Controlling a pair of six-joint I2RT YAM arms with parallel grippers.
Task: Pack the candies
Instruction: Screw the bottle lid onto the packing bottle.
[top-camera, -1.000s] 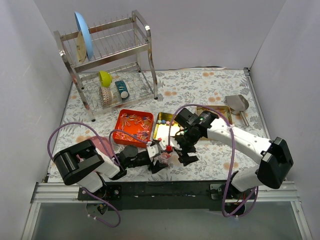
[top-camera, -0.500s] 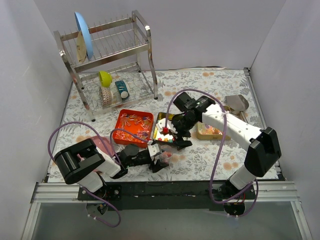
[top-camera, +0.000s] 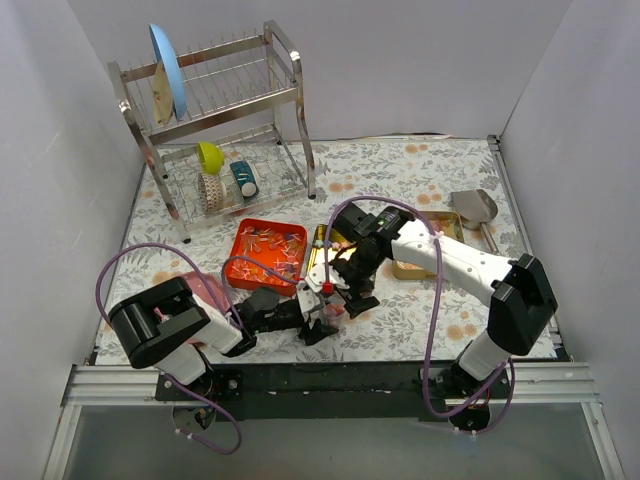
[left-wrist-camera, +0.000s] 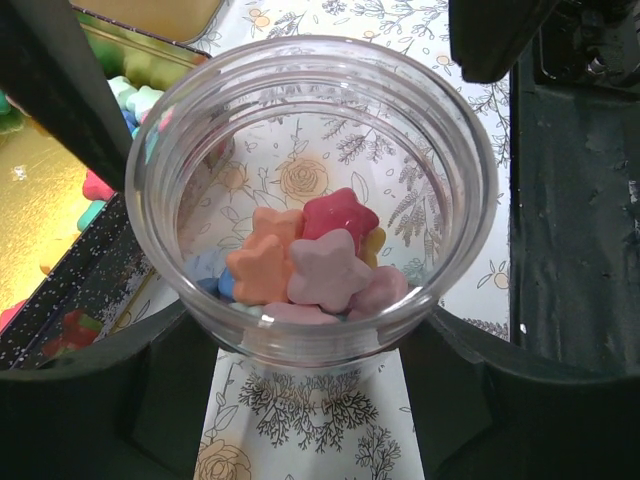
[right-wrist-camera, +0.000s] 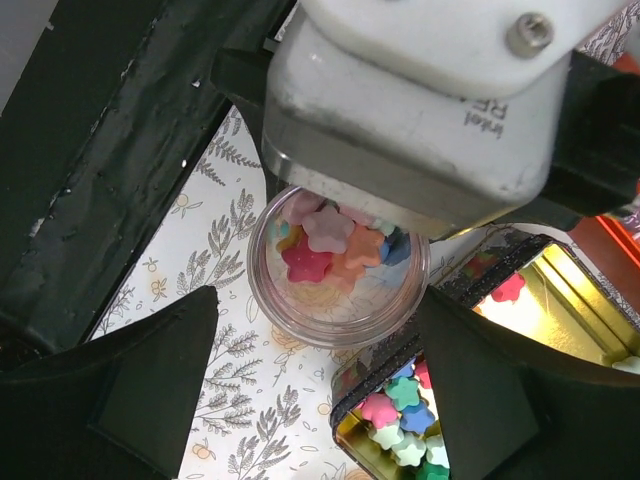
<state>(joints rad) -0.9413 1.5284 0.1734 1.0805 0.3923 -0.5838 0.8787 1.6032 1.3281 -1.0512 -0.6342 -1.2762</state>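
Two grippers, left gripper (top-camera: 318, 326) and right gripper (top-camera: 350, 290), stood close over a floral tablecloth (top-camera: 420, 170) walled in grey. Left wrist: fingers (left-wrist-camera: 100, 420) clamped a clear jar (left-wrist-camera: 470, 190) of star-shaped candies (left-wrist-camera: 320, 265). Right wrist: jaws spread above the jar, beside a gold tin (right-wrist-camera: 545, 290).

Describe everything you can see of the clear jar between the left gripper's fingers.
It is a small round jar, clear, plastic by its look, with a thick ridged rim and no lid. It sits upright, mouth up, on or just over the floral cloth, clamped on both sides by the left gripper. Star-shaped candies in pink, orange, red, yellow and blue cover its bottom, well below the rim. A gold tin lies close beside it.
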